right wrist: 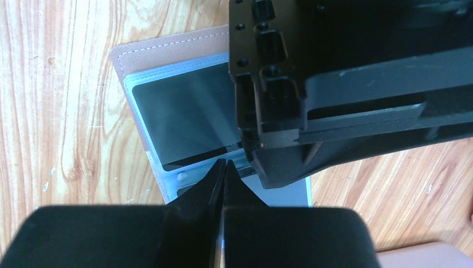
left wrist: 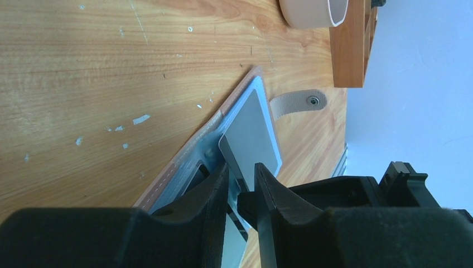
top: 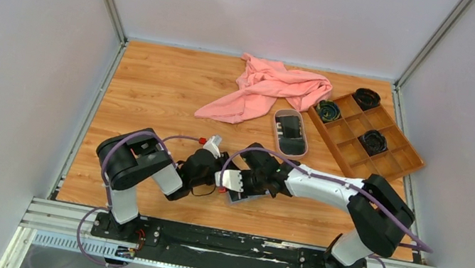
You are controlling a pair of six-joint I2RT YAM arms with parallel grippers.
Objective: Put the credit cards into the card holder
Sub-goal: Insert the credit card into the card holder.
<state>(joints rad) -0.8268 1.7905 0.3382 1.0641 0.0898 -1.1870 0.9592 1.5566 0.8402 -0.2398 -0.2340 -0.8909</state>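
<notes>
The card holder [left wrist: 192,159] lies open and flat on the table [top: 155,92], on the side of the oval tray [top: 278,122] that faces the arm bases and a little to its left, with both grippers meeting above it. Its snap tab [left wrist: 295,103] sticks out sideways from the edge turned toward the oval tray. A grey credit card [left wrist: 251,131] has its far long edge in a clear sleeve; its long axis runs across in front of the left gripper [left wrist: 242,192], the card slanted up from the sleeve. The near long edge of this card passes between the left jaws. They stand a little apart, the gap being wider than the thin card, and the card leans at one finger [left wrist: 215,195]. The right gripper [right wrist: 223,167] has its jaws pressed fully together, the tips down on the sleeve page just beside the long edge of a dark card [right wrist: 178,120] that sits inside a sleeve. More dark cards [top: 290,134] lie inside the oval tray, crosswise in it.
</notes>
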